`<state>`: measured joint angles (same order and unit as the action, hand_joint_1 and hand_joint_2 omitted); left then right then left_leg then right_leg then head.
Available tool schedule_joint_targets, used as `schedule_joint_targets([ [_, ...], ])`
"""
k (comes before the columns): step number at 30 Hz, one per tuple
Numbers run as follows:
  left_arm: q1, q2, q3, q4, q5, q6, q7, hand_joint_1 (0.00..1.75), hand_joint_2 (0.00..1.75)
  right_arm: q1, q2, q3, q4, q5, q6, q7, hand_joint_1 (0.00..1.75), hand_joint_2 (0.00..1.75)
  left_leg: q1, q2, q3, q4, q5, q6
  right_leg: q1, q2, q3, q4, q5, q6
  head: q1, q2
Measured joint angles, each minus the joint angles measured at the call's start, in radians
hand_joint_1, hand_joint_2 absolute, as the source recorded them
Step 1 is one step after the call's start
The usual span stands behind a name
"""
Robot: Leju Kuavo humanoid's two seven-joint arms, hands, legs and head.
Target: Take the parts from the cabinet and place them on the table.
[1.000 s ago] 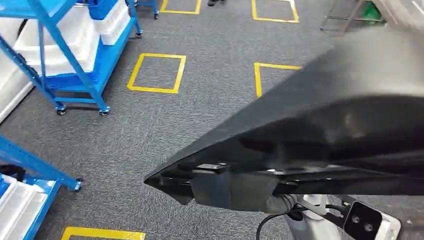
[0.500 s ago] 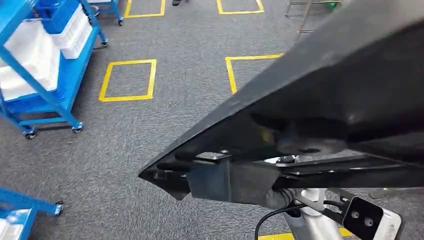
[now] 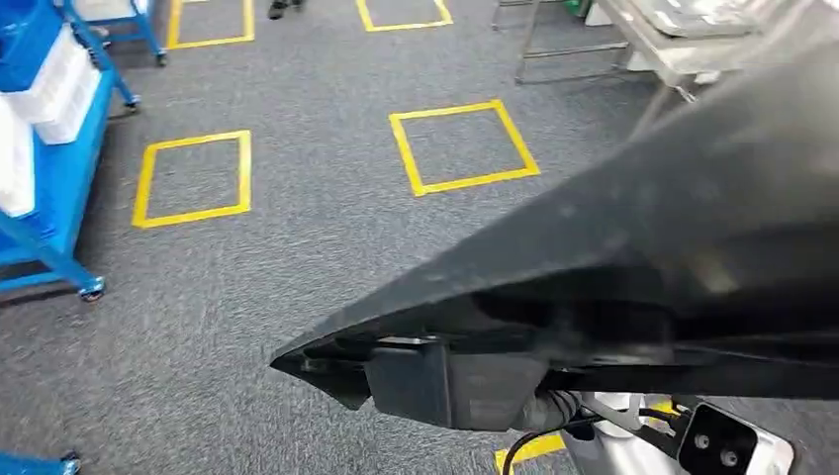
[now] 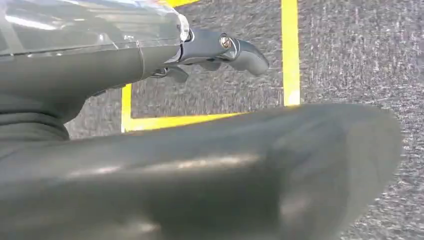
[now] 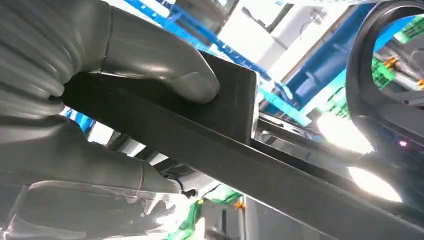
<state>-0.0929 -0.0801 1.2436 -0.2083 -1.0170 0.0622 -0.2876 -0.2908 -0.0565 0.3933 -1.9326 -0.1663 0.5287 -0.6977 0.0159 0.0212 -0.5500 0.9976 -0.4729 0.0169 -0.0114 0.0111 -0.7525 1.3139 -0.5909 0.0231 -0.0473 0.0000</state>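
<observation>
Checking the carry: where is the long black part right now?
In the head view, the long black part spans the lower right, above grey carpet; the right hand grips it.

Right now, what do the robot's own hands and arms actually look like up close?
The right hand has a grey ribbed cover and a thick, smooth, glossy grey thumb, rounded at the tip. The left hand has a shiny grey shell with a seam line, and darker fingers with a small metal screw at a knuckle. In the head view, a black cable loops beside a white piece with a black plate below.
</observation>
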Motion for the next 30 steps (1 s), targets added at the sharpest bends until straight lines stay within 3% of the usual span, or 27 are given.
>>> schedule_joint_targets([
  [1, -0.001, 0.000, 0.000, 0.000, 0.000, 0.000, 0.001, 0.00, 0.00, 0.003, 0.000, 0.000, 0.000, -0.001, 0.002, 0.000, 1.75, 1.75, -0.001, 0.012, 0.001, 0.000, -0.001, 0.000, -0.002, -0.001, -0.008, 0.017, 0.005, 0.001, 0.000, 0.000],
  [2, -0.002, 0.000, 0.000, 0.000, 0.000, 0.000, 0.001, 0.00, 0.00, 0.003, 0.000, 0.000, 0.000, -0.002, 0.006, 0.000, 1.75, 1.75, -0.002, 0.024, 0.002, 0.000, -0.003, -0.001, -0.003, -0.005, 0.010, -0.016, 0.032, 0.001, 0.000, 0.000],
  [3, -0.003, 0.000, 0.000, 0.000, 0.000, -0.001, 0.002, 0.00, 0.00, 0.003, 0.000, 0.000, 0.000, -0.003, 0.008, 0.000, 1.75, 1.75, -0.003, 0.033, 0.005, 0.000, -0.005, -0.003, -0.003, -0.012, 0.051, -0.091, 0.073, -0.001, 0.000, 0.000],
  [4, -0.005, 0.000, 0.000, 0.000, 0.000, -0.002, 0.003, 0.00, 0.00, 0.002, 0.000, 0.000, 0.000, -0.005, 0.010, 0.000, 1.75, 1.75, -0.003, 0.042, 0.009, 0.000, -0.008, -0.006, -0.001, -0.028, 0.105, -0.189, 0.116, -0.006, 0.000, 0.000],
  [5, -0.005, 0.000, 0.000, 0.000, 0.000, -0.003, 0.003, 0.00, 0.00, 0.000, 0.000, 0.000, 0.000, -0.009, 0.010, 0.000, 1.75, 1.75, -0.004, 0.049, 0.014, 0.000, -0.011, -0.010, 0.003, -0.060, 0.150, -0.269, 0.140, -0.014, 0.000, 0.000],
  [6, -0.005, -0.001, 0.000, 0.000, 0.001, -0.004, 0.003, 0.00, 0.00, -0.004, 0.000, 0.000, 0.000, -0.012, 0.010, 0.000, 1.75, 1.75, -0.012, 0.057, 0.014, 0.003, -0.016, -0.017, 0.020, -0.090, 0.160, -0.296, 0.125, -0.020, 0.000, 0.000],
  [9, -0.006, -0.002, 0.000, 0.000, 0.003, -0.006, 0.003, 0.00, 0.00, -0.006, 0.000, 0.000, 0.000, -0.017, 0.011, 0.000, 1.75, 1.75, -0.010, 0.085, 0.019, -0.001, -0.018, -0.030, 0.023, -0.054, 0.152, -0.295, 0.129, -0.032, 0.000, 0.000],
  [10, -0.008, -0.003, 0.000, 0.000, 0.003, -0.007, 0.002, 0.00, 0.00, -0.007, 0.000, 0.000, 0.000, -0.018, 0.011, 0.000, 1.75, 1.75, -0.011, 0.094, 0.023, -0.001, -0.021, -0.036, 0.018, -0.044, 0.155, -0.305, 0.133, -0.040, 0.000, 0.000],
  [12, -0.012, -0.005, 0.000, 0.000, 0.006, -0.009, 0.000, 0.00, 0.00, -0.012, 0.001, 0.000, -0.002, -0.019, 0.011, 0.000, 1.75, 1.75, -0.003, 0.024, 0.003, 0.051, -0.063, -0.042, 0.009, -0.029, 0.162, -0.314, 0.139, -0.050, 0.000, 0.000],
  [13, -0.010, -0.006, 0.000, 0.000, 0.007, -0.010, 0.000, 0.00, 0.00, -0.014, 0.003, 0.000, -0.002, -0.020, 0.011, 0.000, 1.75, 1.75, -0.003, 0.001, -0.037, 0.136, -0.107, -0.044, 0.010, -0.020, 0.162, -0.314, 0.139, -0.053, 0.000, 0.000],
  [15, -0.003, -0.006, 0.000, 0.000, 0.009, -0.010, 0.000, 0.00, 0.00, -0.013, 0.005, 0.000, -0.001, -0.020, 0.011, 0.000, 1.75, 1.75, -0.003, -0.012, -0.112, 0.286, -0.163, -0.049, 0.011, 0.004, 0.162, -0.313, 0.139, -0.054, 0.000, 0.000],
  [16, -0.001, -0.006, 0.001, 0.000, 0.009, -0.010, 0.000, 0.00, 0.00, -0.012, 0.005, 0.001, -0.001, -0.020, 0.011, 0.000, 1.75, 1.75, -0.003, -0.012, -0.133, 0.319, -0.163, -0.051, 0.011, 0.017, 0.162, -0.312, 0.139, -0.054, 0.000, 0.000],
  [18, -0.002, -0.006, 0.003, 0.000, 0.010, -0.010, 0.000, 0.00, 0.00, -0.014, 0.005, 0.002, -0.001, -0.021, 0.011, 0.000, 1.75, 1.75, 0.000, -0.014, -0.109, 0.245, -0.092, -0.052, 0.009, 0.041, 0.164, -0.310, 0.138, -0.052, 0.000, 0.000],
  [19, -0.003, -0.006, 0.003, 0.000, 0.010, -0.010, 0.000, 0.00, 0.00, -0.015, 0.005, 0.003, -0.001, -0.022, 0.011, 0.000, 1.75, 1.75, 0.004, -0.024, -0.069, 0.152, -0.036, -0.053, 0.007, 0.054, 0.166, -0.305, 0.135, -0.047, 0.000, 0.000],
  [20, -0.003, -0.006, 0.003, 0.000, 0.011, -0.010, 0.000, 0.00, 0.00, -0.017, 0.005, 0.003, -0.001, -0.023, 0.011, 0.000, 1.75, 1.75, 0.010, -0.058, -0.032, 0.066, 0.007, -0.054, 0.006, 0.065, 0.164, -0.299, 0.131, -0.042, 0.000, 0.000],
  [21, -0.003, -0.006, 0.004, 0.000, 0.011, -0.010, 0.000, 0.00, 0.00, -0.019, 0.005, 0.004, -0.001, -0.026, 0.011, 0.000, 1.75, 1.75, 0.012, -0.103, -0.022, 0.039, -0.009, -0.051, 0.011, 0.074, 0.157, -0.290, 0.127, -0.036, 0.000, 0.000],
  [25, -0.002, -0.006, 0.005, 0.000, 0.012, -0.008, 0.001, 0.00, 0.00, -0.019, 0.005, 0.006, -0.006, -0.026, 0.008, 0.002, 1.75, 1.75, 0.008, -0.072, -0.016, 0.025, -0.009, -0.026, 0.004, 0.113, 0.142, -0.291, 0.136, -0.011, 0.000, 0.000],
  [26, -0.005, -0.007, 0.005, 0.000, 0.012, -0.008, 0.000, 0.00, 0.00, -0.017, 0.005, 0.006, -0.008, -0.022, 0.007, 0.002, 1.75, 1.75, 0.013, -0.057, -0.012, 0.017, -0.004, -0.016, 0.000, 0.100, 0.140, -0.280, 0.128, -0.008, 0.000, 0.000],
  [27, -0.006, -0.007, 0.005, 0.000, 0.012, -0.008, -0.001, 0.00, 0.00, -0.017, 0.004, 0.006, -0.012, -0.018, 0.005, 0.002, 1.75, 1.75, 0.010, -0.049, -0.008, 0.012, -0.004, -0.011, 0.007, 0.046, 0.125, -0.246, 0.104, -0.004, 0.000, 0.000],
  [28, -0.005, -0.007, 0.005, 0.000, 0.012, -0.007, -0.002, 0.00, 0.00, -0.017, 0.004, 0.006, -0.013, -0.015, 0.002, 0.002, 1.75, 1.75, 0.007, -0.036, -0.007, 0.012, -0.005, -0.003, 0.006, 0.019, 0.094, -0.182, 0.067, 0.000, 0.000, 0.000],
  [30, 0.000, -0.005, 0.008, 0.000, 0.015, -0.002, -0.001, 0.00, 0.00, -0.013, 0.004, 0.006, -0.014, -0.014, -0.002, 0.002, 1.75, 1.75, 0.001, -0.010, -0.007, 0.013, -0.008, 0.001, 0.001, 0.000, 0.016, -0.024, 0.000, 0.004, 0.000, 0.000],
])
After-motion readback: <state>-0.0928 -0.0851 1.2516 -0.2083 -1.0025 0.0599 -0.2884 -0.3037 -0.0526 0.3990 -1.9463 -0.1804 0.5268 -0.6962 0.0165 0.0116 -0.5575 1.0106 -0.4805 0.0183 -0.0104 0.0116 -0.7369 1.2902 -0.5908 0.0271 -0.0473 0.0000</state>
